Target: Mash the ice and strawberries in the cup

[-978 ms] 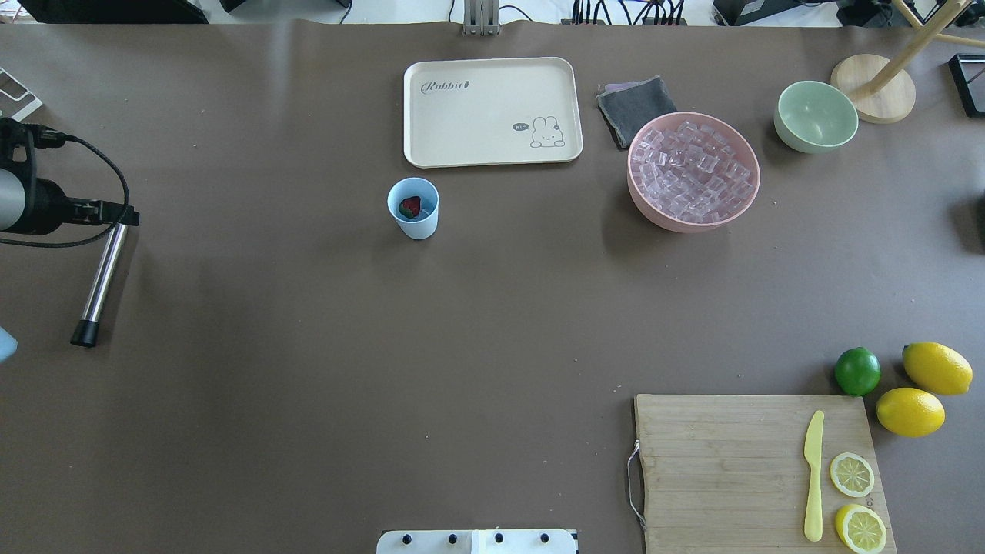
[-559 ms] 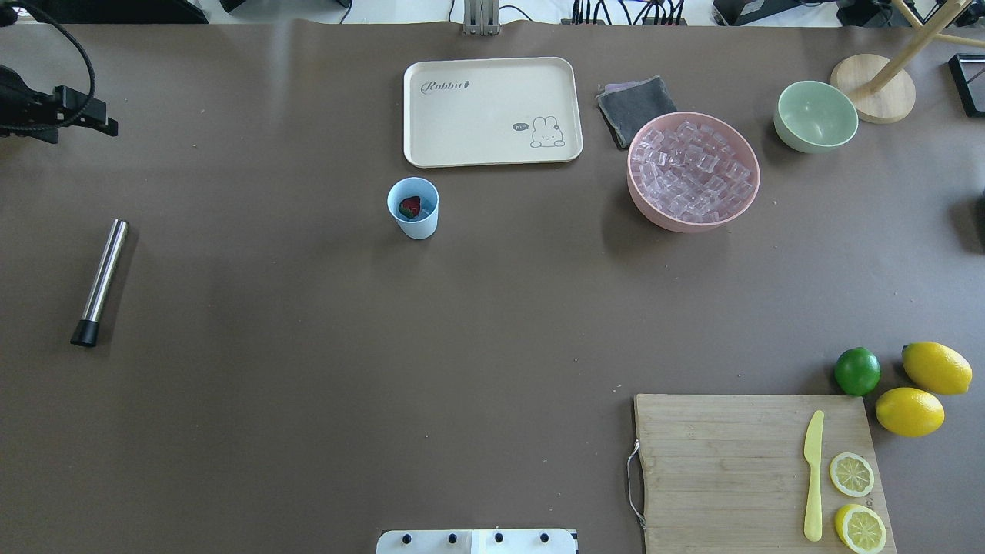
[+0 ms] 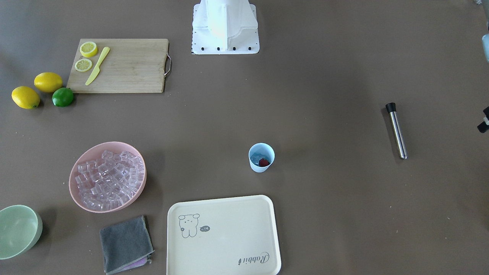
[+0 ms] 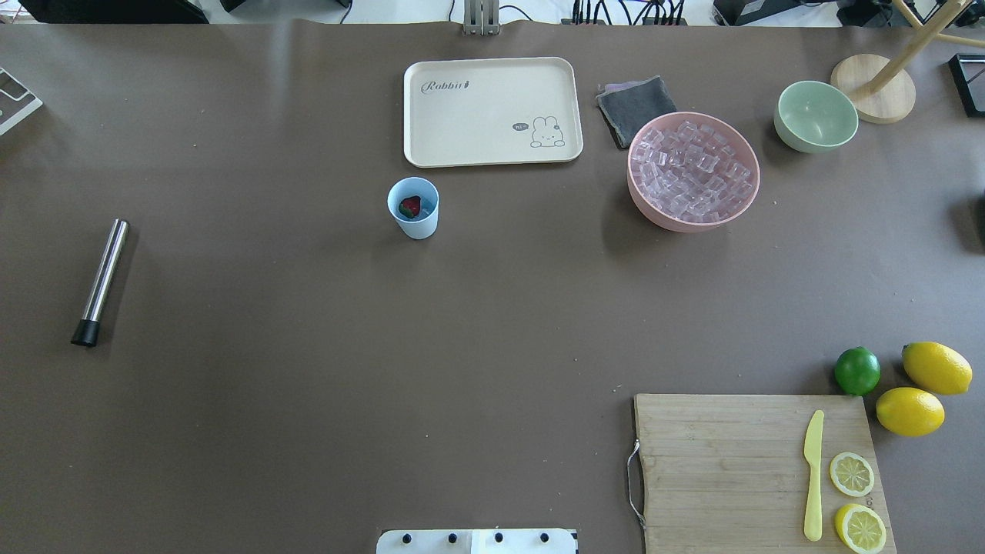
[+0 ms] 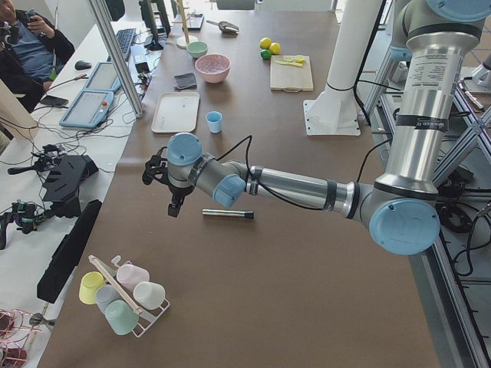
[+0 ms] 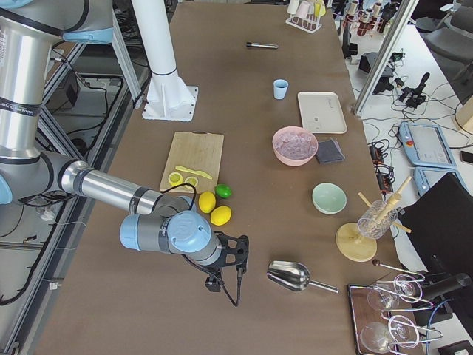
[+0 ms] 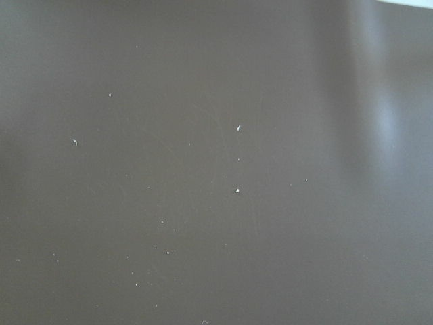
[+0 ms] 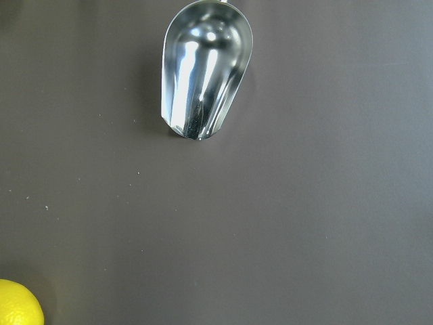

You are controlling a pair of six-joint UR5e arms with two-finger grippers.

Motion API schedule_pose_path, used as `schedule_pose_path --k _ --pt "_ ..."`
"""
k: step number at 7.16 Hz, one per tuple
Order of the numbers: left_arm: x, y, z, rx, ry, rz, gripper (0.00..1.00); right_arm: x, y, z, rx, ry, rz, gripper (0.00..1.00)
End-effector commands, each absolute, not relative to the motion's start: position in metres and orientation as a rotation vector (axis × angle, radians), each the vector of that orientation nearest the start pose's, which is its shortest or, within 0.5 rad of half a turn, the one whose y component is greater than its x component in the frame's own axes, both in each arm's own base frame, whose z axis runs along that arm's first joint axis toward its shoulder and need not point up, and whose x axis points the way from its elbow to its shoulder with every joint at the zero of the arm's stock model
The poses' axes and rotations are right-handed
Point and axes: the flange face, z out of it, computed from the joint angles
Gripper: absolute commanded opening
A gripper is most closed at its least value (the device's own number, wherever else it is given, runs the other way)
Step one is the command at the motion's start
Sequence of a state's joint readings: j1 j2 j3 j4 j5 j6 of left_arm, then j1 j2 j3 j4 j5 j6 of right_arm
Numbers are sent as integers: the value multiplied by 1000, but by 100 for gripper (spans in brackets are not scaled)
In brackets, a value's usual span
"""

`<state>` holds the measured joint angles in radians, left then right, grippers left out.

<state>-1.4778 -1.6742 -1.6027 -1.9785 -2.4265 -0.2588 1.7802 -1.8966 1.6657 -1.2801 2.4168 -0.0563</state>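
The light-blue cup (image 4: 413,209) stands upright mid-table, also in the front view (image 3: 261,157). A red strawberry (image 4: 410,206) lies inside it, with something glassy beside it (image 3: 256,156). Clear ice cubes (image 4: 692,171) fill the pink bowl (image 4: 645,206). A steel muddler (image 4: 100,282) with a black tip lies flat at the table's left. My left gripper (image 5: 174,205) hovers beyond the muddler's end, seen clearly only from the side; it is open. My right gripper (image 6: 216,279) hangs near a metal scoop (image 8: 203,68); it is open too.
A cream tray (image 4: 492,111) lies behind the cup, with a grey cloth (image 4: 636,108) and a pale-green bowl (image 4: 816,115) to its right. A cutting board (image 4: 731,462) holds a yellow knife and lemon slices. Two lemons and a lime (image 4: 857,371) lie beside it.
My left gripper, over the muddler's upper end a second ago, moved off to the far left and out of the overhead view. The muddler, cup and bowl have not moved.
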Motion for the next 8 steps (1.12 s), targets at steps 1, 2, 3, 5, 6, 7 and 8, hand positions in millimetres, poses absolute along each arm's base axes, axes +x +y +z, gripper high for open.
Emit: schedule_pose_path --k 1,2,3,5,6,7,8 --pt "-43 -531 561 366 903 78 98 131 -329 718 160 -835 125 99" --pt "-45 -533 557 386 875 79 98 131 -334 725 151 -833 128 99" --pt "-47 -536 566 366 854 58 98 131 -334 726 149 -835 129 99" --pt "-51 -536 586 304 846 20 98 132 -338 724 154 -831 125 99" --pt "-53 -540 585 280 822 5 98 129 -343 726 147 -829 114 99" --pt "-52 -545 584 283 774 2 98 127 -343 734 131 -830 118 99" --pt "-53 -544 589 245 761 -13 98 126 -343 733 133 -848 117 99"
